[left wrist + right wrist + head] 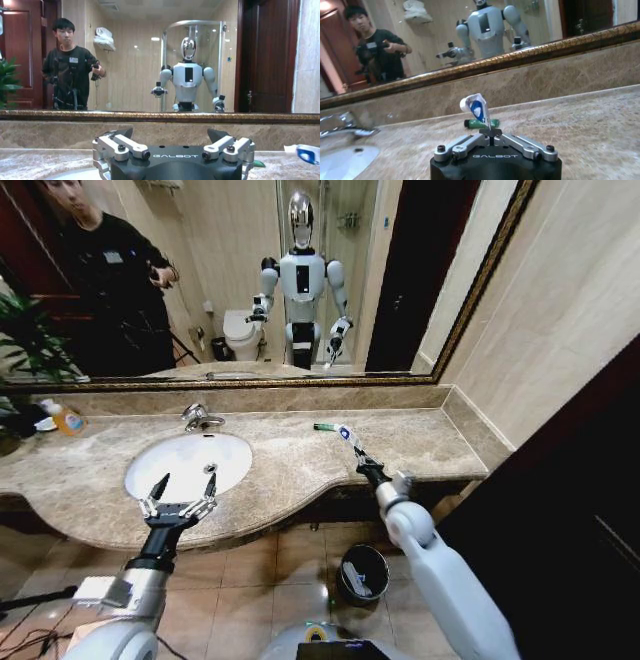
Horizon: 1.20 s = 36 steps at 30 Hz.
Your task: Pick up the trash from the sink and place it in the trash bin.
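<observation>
Left gripper (183,483) hovering over the near rim of the sink (150,458), fingers spread wide, nothing between them; seen from the left wrist as two splayed metal linkages (172,144) with black tips, "GALBOT" printed in pale letters on the black housing between them.

Right gripper (357,460) out over the marble counter (290,470), well to the right of the sink, arm reaching up from beside the trash bin (362,572); fingers pinched together on a small white tube with blue marks (345,434), which sticks up from the closed tips; same pinch plain from the right wrist, gripper (492,132) clamped on the lower end of the tube (474,107), blue patch on its white face, lettering there too blurred to read; "GALBOT" again on the black body below.

Just beyond the held tube, farther from the sink's front edge and near the backsplash, a tiny dark-green piece (481,123) lying on the counter, also visible from the head (323,426); whether tube and green piece touch cannot be told.

Chrome tap (198,417) at the back of the sink; yellow-orange bottle (66,419) on the counter to the far left of the sink, label unreadable; trash bin on the tiled floor below the counter, right of the sink, something pale lying inside it.
</observation>
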Motion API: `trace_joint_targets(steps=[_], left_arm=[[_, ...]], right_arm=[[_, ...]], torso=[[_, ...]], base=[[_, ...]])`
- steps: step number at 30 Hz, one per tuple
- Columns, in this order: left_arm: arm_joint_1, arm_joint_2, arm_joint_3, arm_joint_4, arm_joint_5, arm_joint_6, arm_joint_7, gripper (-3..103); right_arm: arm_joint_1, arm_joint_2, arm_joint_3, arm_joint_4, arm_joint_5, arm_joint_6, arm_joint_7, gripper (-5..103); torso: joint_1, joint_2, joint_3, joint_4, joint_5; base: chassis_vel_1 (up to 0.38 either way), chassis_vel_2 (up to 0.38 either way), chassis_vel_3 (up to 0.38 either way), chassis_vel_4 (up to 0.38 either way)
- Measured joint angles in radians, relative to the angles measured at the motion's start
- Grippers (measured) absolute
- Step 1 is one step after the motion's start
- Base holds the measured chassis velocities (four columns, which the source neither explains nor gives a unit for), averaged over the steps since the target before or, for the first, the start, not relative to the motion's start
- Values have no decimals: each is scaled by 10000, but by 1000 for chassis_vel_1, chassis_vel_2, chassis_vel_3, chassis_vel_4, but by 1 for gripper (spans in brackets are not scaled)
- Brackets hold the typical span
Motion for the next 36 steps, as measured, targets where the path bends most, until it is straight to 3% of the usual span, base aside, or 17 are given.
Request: trace_joint_targets(steps=[5,12,21,28,36], left_arm=[[0,0,0,0,0,0,0,100],[0,0,0,0,0,0,0,100],[0,-1,0,1,0,0,0,100],[0,0,-1,1,0,0,0,100],[0,-1,0,1,-1,0,0,100]], right_arm=[[-1466,-412,303,902,-283,332,11,0],[-3735,-355,907,1747,-820,936,-297,0],[-5825,177,1322,577,-1121,2471,-966,0],[-5256,682,1083,-2151,-1676,3432,-1129,0],[-3256,1639,929,-6269,-2650,4210,-1072,0]], torso=[[0,0,0,0,1],[0,0,-1,1,1],[-1,-1,0,-1,-1],[0,0,1,0,2],[1,-1,1,1,-2]], base=[[0,0,0,0],[0,0,0,0],[0,0,0,0],[0,0,0,0],[0,0,0,0]])
